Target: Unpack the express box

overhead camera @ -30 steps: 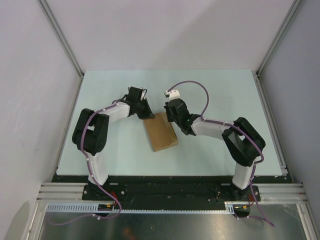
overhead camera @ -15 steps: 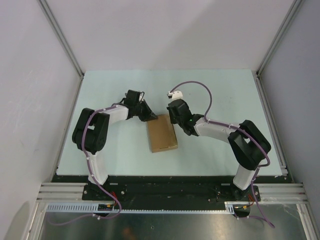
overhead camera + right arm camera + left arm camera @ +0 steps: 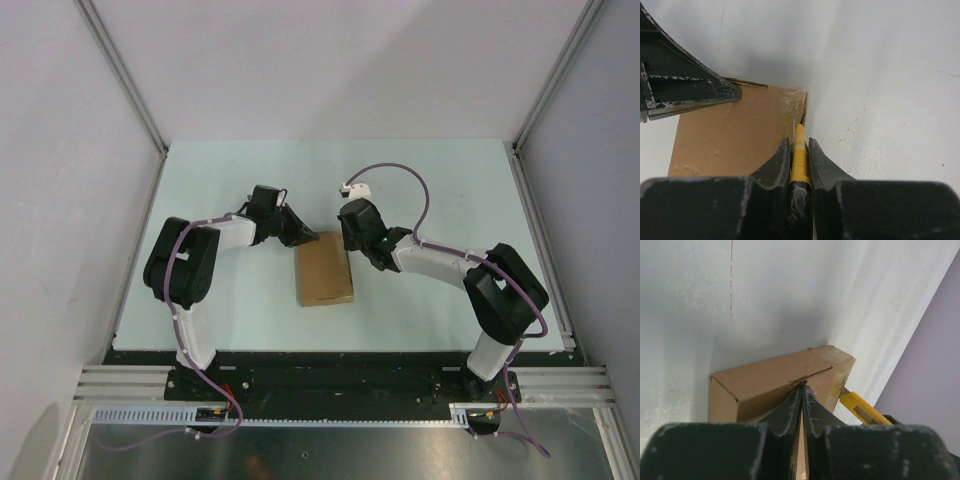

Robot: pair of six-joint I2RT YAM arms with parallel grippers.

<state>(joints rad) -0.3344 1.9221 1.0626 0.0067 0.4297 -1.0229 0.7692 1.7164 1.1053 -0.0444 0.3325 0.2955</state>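
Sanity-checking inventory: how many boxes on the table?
1: the express box, flat in the middle of the table, a yellow knife at its far right corner. Nothing else box-like shows.

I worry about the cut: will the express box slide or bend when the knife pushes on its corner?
It would probably slide easily: the express box is small, flat and loose on the smooth table. The cardboard looks stiff, so little bending. The left gripper at its edge may steady it.
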